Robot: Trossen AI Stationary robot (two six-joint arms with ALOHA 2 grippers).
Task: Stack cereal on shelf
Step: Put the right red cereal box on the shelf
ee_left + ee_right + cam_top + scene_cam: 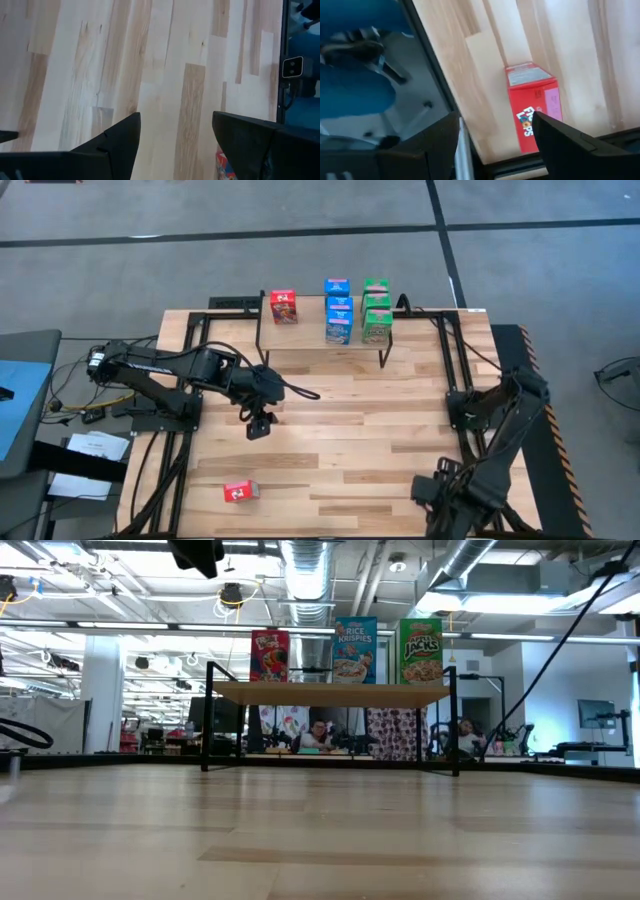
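From above, the shelf already carries a red box, a blue stack and a green stack; one red box lies on the surface near its front edge, so I judge the job nearly done. My left jaws hover mid-surface, wide apart and empty.

At table height I read "Rice Krispies" and "Jacks".

My left wrist shows bare wood.

My right jaws, open and empty, frame a red "Loops" box.
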